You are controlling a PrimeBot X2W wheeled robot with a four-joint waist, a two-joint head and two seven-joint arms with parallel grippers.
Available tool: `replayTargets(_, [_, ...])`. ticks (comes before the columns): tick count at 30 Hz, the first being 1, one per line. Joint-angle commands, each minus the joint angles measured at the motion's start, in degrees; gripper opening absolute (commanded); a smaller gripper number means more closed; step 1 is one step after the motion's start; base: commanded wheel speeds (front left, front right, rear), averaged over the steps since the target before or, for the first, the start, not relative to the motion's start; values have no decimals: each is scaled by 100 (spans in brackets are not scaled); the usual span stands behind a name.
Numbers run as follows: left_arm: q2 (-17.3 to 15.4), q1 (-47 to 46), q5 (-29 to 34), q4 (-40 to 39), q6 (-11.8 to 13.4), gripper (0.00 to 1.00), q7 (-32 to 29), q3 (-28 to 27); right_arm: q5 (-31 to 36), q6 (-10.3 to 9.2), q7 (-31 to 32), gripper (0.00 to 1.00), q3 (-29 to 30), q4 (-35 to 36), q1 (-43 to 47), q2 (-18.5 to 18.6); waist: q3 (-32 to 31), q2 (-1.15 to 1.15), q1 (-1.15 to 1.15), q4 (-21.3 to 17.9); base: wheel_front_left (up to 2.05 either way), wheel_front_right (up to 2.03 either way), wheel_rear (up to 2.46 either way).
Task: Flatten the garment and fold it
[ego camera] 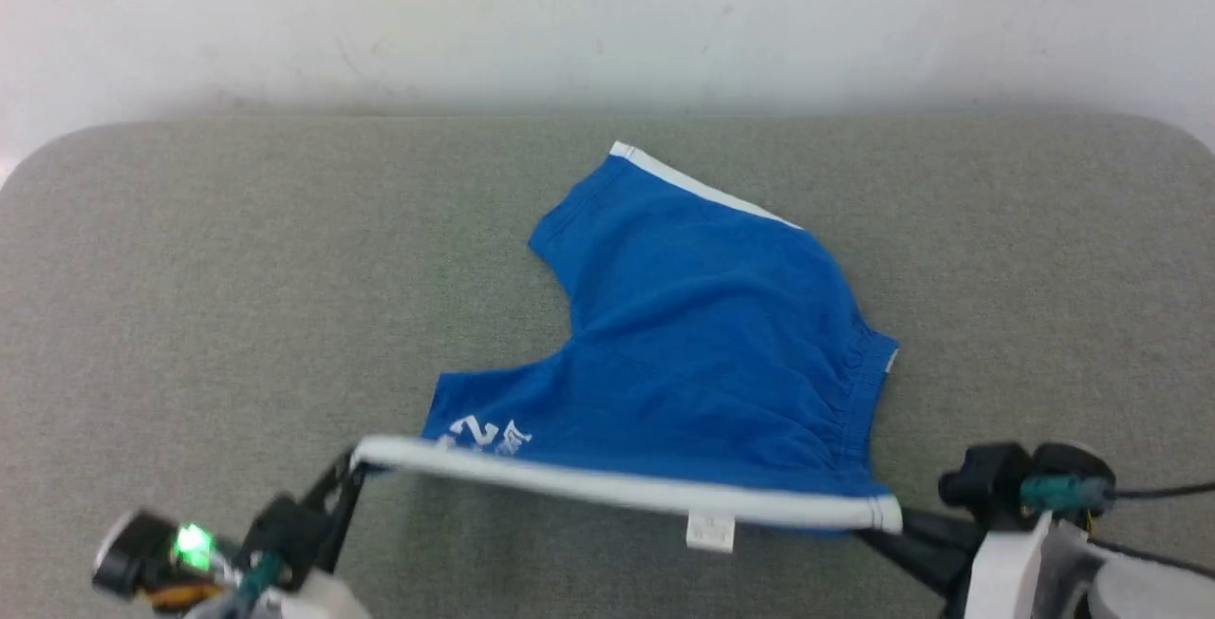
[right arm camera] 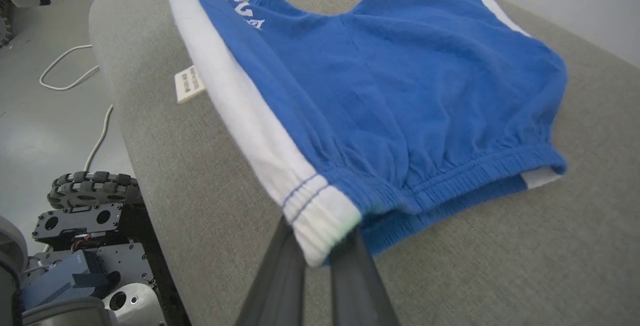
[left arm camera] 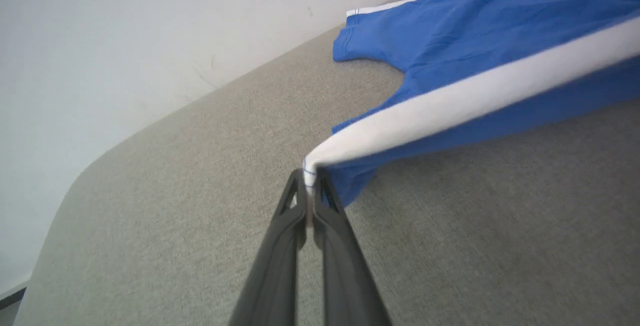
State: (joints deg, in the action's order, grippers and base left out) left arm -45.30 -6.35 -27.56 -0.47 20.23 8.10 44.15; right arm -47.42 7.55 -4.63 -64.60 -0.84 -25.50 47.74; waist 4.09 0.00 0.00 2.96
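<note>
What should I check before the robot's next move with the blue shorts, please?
1. Left gripper shut on one end of the white band: ok.
2. Right gripper shut on the other end: ok.
3. Band stretched nearly straight between them: ok.
4. Garment flat on the grey pad: not ok, its near edge is lifted and the cloth is gathered at the right.
5. Both cloth layers caught by the fingers: cannot tell.

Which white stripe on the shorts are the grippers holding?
The near stripe with the label, stretched between left gripper and right gripper; the far stripe lies flat.
</note>
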Motion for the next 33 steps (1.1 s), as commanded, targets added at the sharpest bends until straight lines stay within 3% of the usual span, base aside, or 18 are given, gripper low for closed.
replayTargets(1, [-6, -202, 60, 39, -21, 0, 29, -48, 20, -6, -30, 0, 67, -7, 24, -52, 41, 0, 0, -38, 0, 0, 0])
replayTargets(9, [521, -1755, 348, 887, -593, 0, 214, -92, 175, -6, -11, 0, 976, -118, -28, -425, 606, 0, 0, -357, 0, 0, 0])
replayTargets(21, [1202, -4396, 945, 2681, -1819, 0, 140, 232, 582, -6, 80, 0, 1815, -269, -574, -816, 1866, 0, 0, -868, 0, 0, 0])
replayTargets(26, [1459, -5294, 1147, 3585, -2163, 0, 147, 353, 781, -6, 176, 0, 1931, -465, -964, -1052, 2304, 0, 0, -1069, 0, 0, 0])
replayTargets(33, [1792, -5934, 1296, 4774, -2433, 0, 188, 569, 1034, -6, 354, 0, 1995, -849, -1366, -1382, 2683, 0, 0, -1299, 0, 0, 0])
